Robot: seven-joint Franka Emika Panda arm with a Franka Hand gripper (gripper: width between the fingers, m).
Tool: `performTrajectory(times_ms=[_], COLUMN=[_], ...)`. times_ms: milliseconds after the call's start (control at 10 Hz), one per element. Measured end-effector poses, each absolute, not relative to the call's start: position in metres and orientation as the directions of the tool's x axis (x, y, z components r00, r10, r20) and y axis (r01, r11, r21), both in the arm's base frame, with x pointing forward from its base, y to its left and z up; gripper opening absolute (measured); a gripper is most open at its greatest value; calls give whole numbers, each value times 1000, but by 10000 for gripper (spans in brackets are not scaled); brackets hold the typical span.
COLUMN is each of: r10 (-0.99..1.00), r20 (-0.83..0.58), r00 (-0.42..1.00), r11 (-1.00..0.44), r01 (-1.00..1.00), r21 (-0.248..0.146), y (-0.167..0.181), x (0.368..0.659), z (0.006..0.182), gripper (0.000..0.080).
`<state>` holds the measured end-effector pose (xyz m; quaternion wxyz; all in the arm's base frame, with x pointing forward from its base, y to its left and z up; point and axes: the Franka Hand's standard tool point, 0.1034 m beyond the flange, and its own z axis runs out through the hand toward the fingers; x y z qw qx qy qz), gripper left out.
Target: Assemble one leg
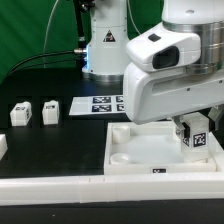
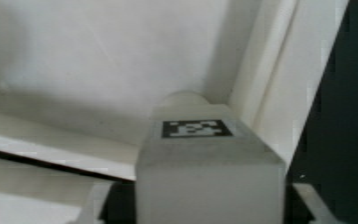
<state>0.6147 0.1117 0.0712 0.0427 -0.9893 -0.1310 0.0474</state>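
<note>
The arm (image 1: 165, 75) hides the tray's (image 1: 140, 160) far corner; the leg (image 2: 202, 165) runs off the wrist view, blurred.

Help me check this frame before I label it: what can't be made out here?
- Claw: not hidden; in the exterior view its fingers show below the arm's white housing, closed on the leg.
- Leg: only its tagged face shows there; its lower end fills the wrist view, blurred.
- Tray: the exterior view's right edge cuts it off.
- Loose parts: too small to tell apart.
</note>
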Motion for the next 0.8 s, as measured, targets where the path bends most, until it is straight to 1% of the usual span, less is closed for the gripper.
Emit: performTrajectory(times_ms=[300, 500, 600, 800], r10=[197, -13, -58, -317], r20=[-89, -108, -111, -130], r00=[976, 994, 992, 940], r11=[-978, -997, -995, -945], r01=[189, -21, -66, -325], r21=[-93, -75, -70, -47], y=[112, 113, 113, 115], x=[615, 614, 614, 614], z=[71, 71, 71, 70], gripper=[291, 291, 292, 293])
